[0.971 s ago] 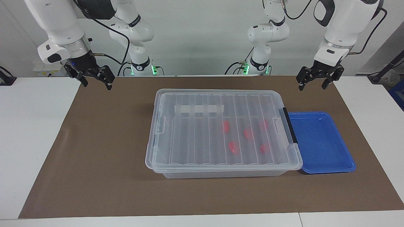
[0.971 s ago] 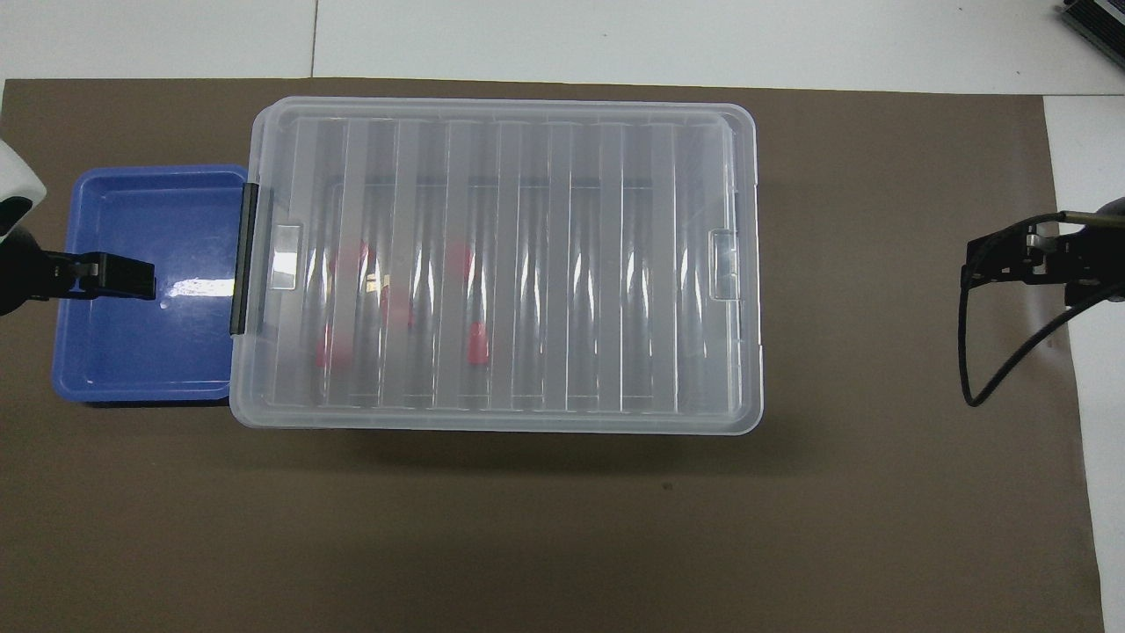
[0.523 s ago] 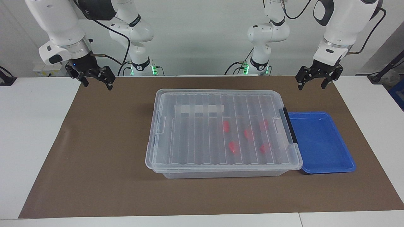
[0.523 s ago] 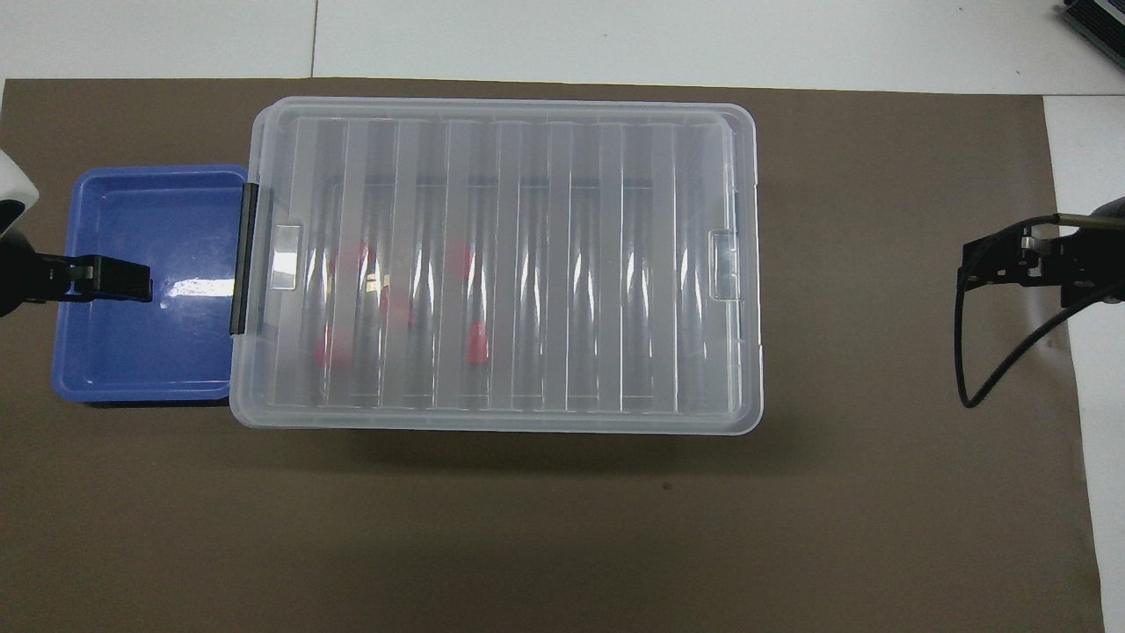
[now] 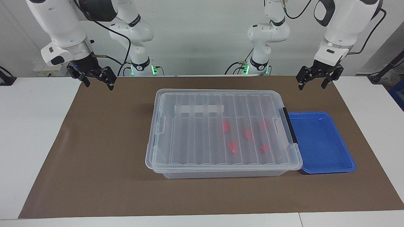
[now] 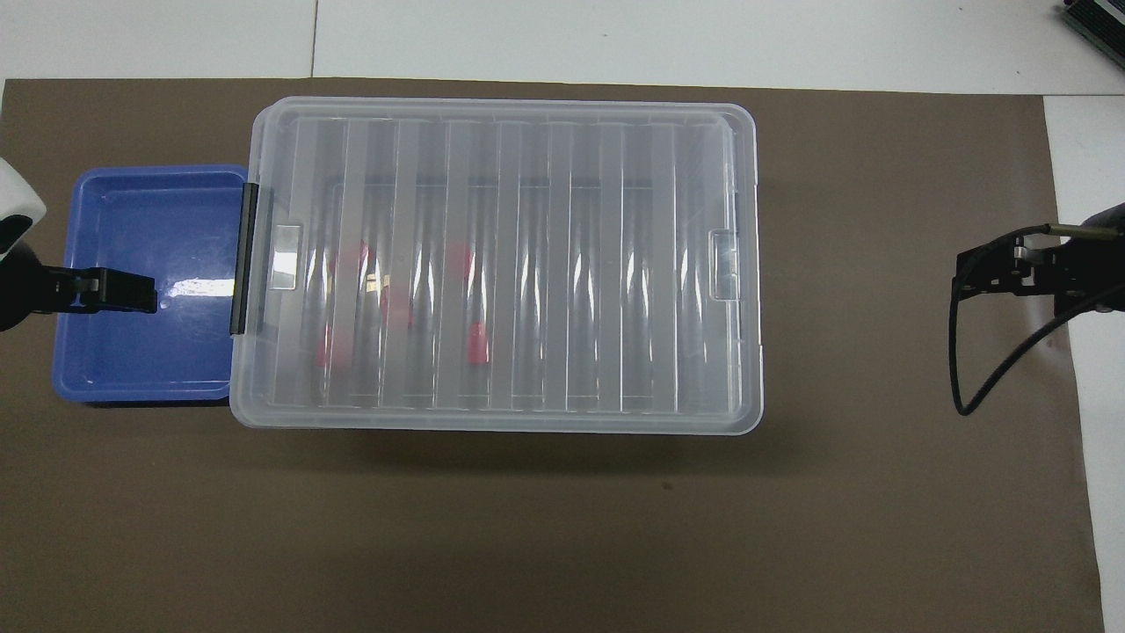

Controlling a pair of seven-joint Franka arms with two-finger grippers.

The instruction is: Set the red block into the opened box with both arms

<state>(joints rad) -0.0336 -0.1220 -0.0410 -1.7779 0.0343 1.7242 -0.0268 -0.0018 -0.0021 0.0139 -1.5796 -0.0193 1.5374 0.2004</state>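
Five red blocks (image 5: 225,126) lie inside the box (image 5: 221,132), seen through its ribbed clear lid (image 5: 195,132), which sits closed on top. They cluster in the half of the box toward the left arm's end of the table, close to the dark grey handle (image 5: 289,125). All five are well apart from both sets of fingers, and no block lies outside the box.

The left gripper (image 5: 315,82) hangs in the air over the blue tray (image 5: 322,145). Its fingers (image 5: 300,85) stand spread apart, empty, touching nothing. In the overhead view it shows only at the frame's edge, its black tip (image 6: 114,292) lying over the tray.

The right gripper (image 5: 97,84) hangs over the mat's side at the right arm's end, well apart from the box. Its fingers (image 5: 109,85) are also spread, holding nothing and touching nothing.

Count: two arms, two grippers, one box with one lid, one blue tray touching the box's handle end, five red blocks. The mat lies on a white table (image 5: 31,132).
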